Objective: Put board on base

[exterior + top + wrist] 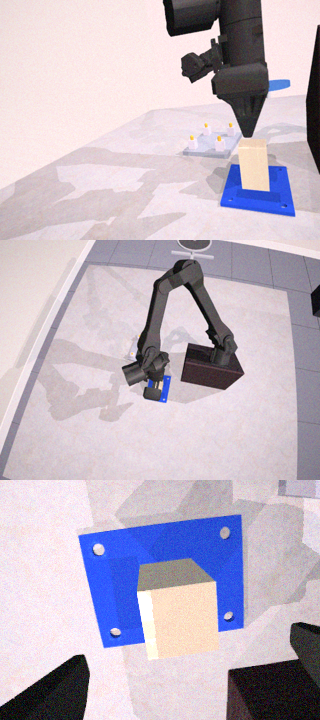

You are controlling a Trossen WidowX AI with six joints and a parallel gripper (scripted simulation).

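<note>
The blue board (166,390) (258,205) (167,535) lay off the base (134,348) (206,154) (300,488), its handle (159,385) (254,165) (184,620) ungripped. The gripper (155,384) (247,136) (191,648) stood wide open. Lifting, seating and letting go all remained.

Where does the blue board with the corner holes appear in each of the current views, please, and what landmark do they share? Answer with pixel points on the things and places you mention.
Top: just below centre, partly hidden under the gripper (155,387) (248,136).
Exterior: lower right corner area.
Wrist: upper middle, all four holes of the blue board (166,392) (258,206) (175,532) showing.
Shared landmark: the cream square handle (160,385) (254,165) (182,620) on the board.
</note>
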